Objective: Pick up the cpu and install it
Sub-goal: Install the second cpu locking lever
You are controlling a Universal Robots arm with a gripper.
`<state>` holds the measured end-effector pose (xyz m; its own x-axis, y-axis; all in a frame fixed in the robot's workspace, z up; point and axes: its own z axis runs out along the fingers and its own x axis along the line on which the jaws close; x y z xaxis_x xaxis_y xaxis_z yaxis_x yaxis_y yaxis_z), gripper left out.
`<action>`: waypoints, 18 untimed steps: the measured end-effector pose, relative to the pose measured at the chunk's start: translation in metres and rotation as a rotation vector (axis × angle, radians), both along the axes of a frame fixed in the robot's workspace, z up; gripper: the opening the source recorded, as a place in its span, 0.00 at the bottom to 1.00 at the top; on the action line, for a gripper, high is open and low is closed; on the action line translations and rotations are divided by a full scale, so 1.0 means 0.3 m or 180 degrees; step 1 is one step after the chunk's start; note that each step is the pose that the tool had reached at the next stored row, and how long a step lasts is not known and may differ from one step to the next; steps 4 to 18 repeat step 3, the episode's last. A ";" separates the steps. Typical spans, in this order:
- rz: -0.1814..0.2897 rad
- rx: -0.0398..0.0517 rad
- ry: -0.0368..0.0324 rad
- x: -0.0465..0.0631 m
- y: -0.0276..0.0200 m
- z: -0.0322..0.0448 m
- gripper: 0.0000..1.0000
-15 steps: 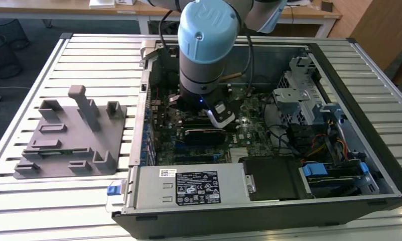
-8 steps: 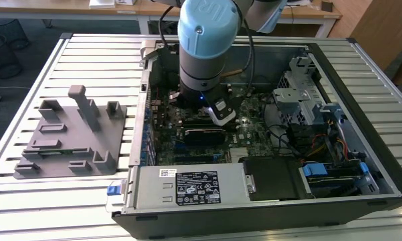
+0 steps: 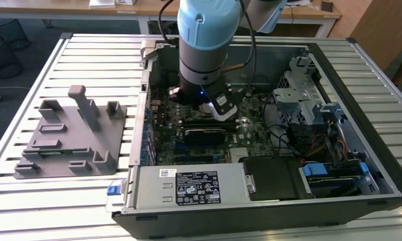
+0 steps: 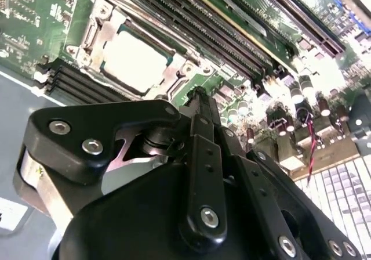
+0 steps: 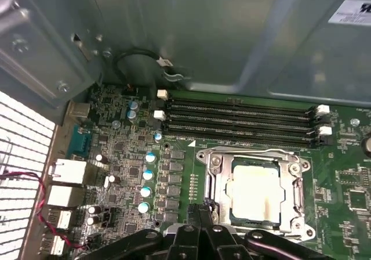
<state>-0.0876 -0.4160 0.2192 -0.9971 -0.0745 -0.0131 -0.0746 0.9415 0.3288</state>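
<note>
- The cpu [image 5: 259, 191] has a pale metal top with a dull shine; in the second wrist view [image 4: 134, 61] it glares almost white.
- The socket frame [image 5: 215, 179] around it is bright bare metal.
- The claw [image 4: 194, 106] is matt black, with shiny metal screws.
- The motherboard [image 5: 139, 155] is green and a little glossy.
- The computer case [image 3: 187, 188] is grey sheet metal, smooth.
- The tabletop [image 3: 87, 55] is ribbed light metal slats.
- The holder [image 3: 70, 138] looks matt grey plastic.

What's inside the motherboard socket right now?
The cpu lies inside the socket, its pale top showing in both wrist views. Its underside and the contacts beneath are covered. The gripper hangs beside the socket.
</note>
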 end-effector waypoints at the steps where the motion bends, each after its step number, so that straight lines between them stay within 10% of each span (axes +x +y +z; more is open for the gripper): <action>1: 0.0000 0.0000 0.0000 0.000 0.000 0.008 0.11; 18: 0.0000 0.0001 0.0000 0.000 0.000 0.022 0.11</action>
